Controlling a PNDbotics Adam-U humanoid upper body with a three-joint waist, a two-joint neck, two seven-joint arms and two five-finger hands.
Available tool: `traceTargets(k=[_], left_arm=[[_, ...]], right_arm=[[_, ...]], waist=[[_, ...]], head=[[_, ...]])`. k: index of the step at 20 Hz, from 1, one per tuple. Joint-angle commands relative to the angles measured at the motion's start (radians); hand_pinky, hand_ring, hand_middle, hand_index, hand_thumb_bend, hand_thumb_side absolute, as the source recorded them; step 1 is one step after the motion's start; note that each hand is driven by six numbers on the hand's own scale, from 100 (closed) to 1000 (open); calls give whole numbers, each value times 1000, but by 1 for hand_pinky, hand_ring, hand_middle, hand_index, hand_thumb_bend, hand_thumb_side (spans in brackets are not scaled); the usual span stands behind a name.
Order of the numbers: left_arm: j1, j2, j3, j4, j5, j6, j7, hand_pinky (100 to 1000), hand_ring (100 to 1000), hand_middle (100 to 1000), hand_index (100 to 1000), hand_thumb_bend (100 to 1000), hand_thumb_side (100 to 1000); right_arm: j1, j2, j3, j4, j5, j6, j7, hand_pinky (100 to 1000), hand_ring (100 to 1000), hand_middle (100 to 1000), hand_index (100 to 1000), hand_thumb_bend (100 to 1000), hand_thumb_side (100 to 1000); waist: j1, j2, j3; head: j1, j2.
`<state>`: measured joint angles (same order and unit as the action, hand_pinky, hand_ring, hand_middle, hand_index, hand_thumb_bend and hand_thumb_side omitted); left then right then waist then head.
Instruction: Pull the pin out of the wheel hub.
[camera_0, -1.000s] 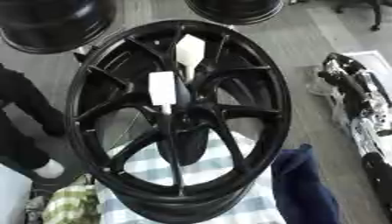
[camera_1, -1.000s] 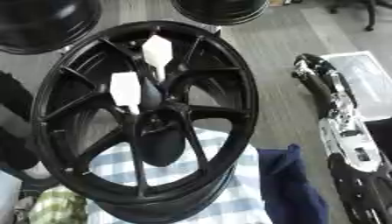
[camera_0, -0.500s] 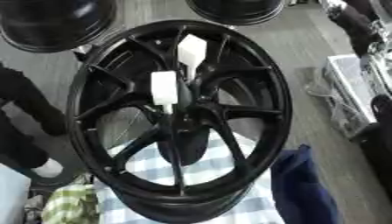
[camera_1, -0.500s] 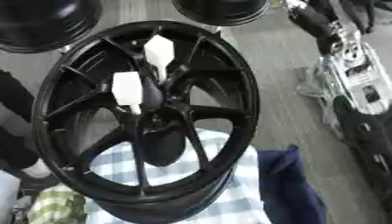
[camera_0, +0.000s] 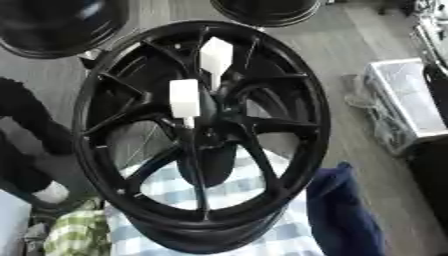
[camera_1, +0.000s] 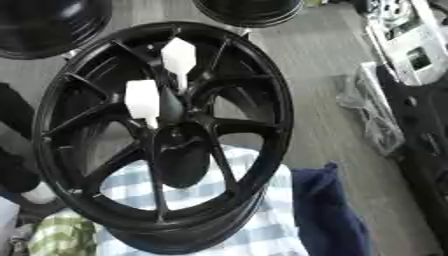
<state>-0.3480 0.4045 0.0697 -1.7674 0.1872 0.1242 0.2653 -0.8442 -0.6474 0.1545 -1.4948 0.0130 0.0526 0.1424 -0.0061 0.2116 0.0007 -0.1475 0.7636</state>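
No brand, label or writing can be read on anything in either view.

A black multi-spoke wheel hub (camera_0: 201, 135) fills the middle of the frame, its face turned toward the camera and tilted. Two white pins stand at its centre. The lower pin (camera_0: 185, 98) has a blocky white head and a thin stem that runs down to the hub's middle; the upper pin (camera_0: 216, 56) sits just above and to the right of it, its head nearer the upper rim. Both are still seated in the hub, close to each other but apart.

Through the lower spokes and below the rim shows a blue-and-white checked cloth (camera_0: 262, 185), with a green checked cloth (camera_0: 77, 235) in the lower left corner and a dark navy cloth (camera_0: 341, 210) at the lower right.

More black wheels (camera_0: 61, 22) lie on the grey floor (camera_0: 346, 45) along the top edge, cut off by the frame. A dark rounded shape at the left edge is too blurred to name.

The right eye view shows more of the right edge: black and silver machine parts (camera_1: 411, 45) in the upper right, and a pale tray-like box (camera_0: 402, 102) below them, which the left eye view shows more fully. Whether those parts belong to the robot's arm is unclear; no hand can be made out in either view, so its state cannot be told.
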Motion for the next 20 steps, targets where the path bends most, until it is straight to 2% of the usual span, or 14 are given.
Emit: traceTargets(k=[1,4,10,14,20], left_arm=[[3,12,17,-7,4,-2,16,750,706,705,685,240,676],[14,12,25,-7,4,-2,25,749,706,705,685,240,676],[25,11,47,-9,1,-4,45,749,706,705,685,240,674],[29,12,56,-9,-1,-3,55,748,706,705,684,236,674],[35,14,64,-9,-3,-2,65,748,705,704,683,232,675]], right_arm=[[-74,-61,67,33,51,-45,49,874,813,817,893,270,412],[-156,-48,148,95,102,-95,100,873,814,816,890,285,414],[-326,20,266,261,207,-199,205,869,820,817,887,327,424],[-404,75,274,373,278,-271,276,873,822,819,891,349,423],[-461,114,285,493,370,-374,379,876,827,820,892,408,443]], waist=[[0,-23,0],[-3,-22,1],[-9,-16,6],[-9,-12,11],[-14,-9,13]], head=[[-8,1],[-10,-1],[-15,-10],[-18,-15],[-23,-17]])
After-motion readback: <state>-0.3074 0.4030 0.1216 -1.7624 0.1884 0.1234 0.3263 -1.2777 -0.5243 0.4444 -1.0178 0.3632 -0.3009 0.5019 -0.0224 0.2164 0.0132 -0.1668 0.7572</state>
